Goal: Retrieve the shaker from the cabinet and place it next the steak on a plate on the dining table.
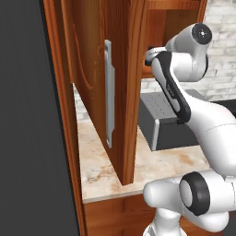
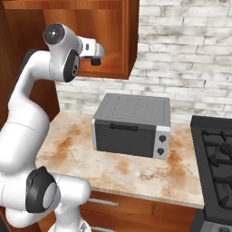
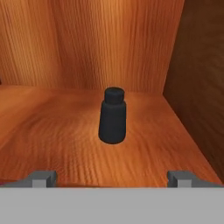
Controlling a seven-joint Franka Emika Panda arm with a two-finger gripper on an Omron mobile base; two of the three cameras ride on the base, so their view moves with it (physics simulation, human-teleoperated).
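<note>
**Ana:** Gripper (image 3: 112, 178) first: its two finger tips stand wide apart at 7 and 5 o'clock along the bottom of the hand view, with nothing between them. It holds nothing.

**Ben:** And beyond the tips?

**Ana:** Bare wooden shelf, then the shaker (image 3: 112, 116), upright near the middle of that view, toward 12 o'clock from the gripper and apart from it. It stands on the floor of the cabinet (image 1: 126, 92), well forward of the back wall, with the side wall off at 3 o'clock.

**Ben:** So which step is this?

**Ana:** The reach, I'd say. The door is swung open, its silver handle (image 1: 108, 92) facing the left base camera, and the hand is at the shelf opening. The grasp is not yet made.

**Ben:** What does the next move call for?

**Ana:** A straight advance until the tips flank the body of the shaker, then closing. It is small and narrow-topped, so a glancing touch could tip it.

**Ben:** Counts?

**Ana:** One shaker, one gripper, one open cabinet door. Below, on the counter (image 2: 136, 174), one toaster oven (image 2: 131, 126); one stove (image 2: 217, 145) at the right base view's 3 o'clock.
</note>
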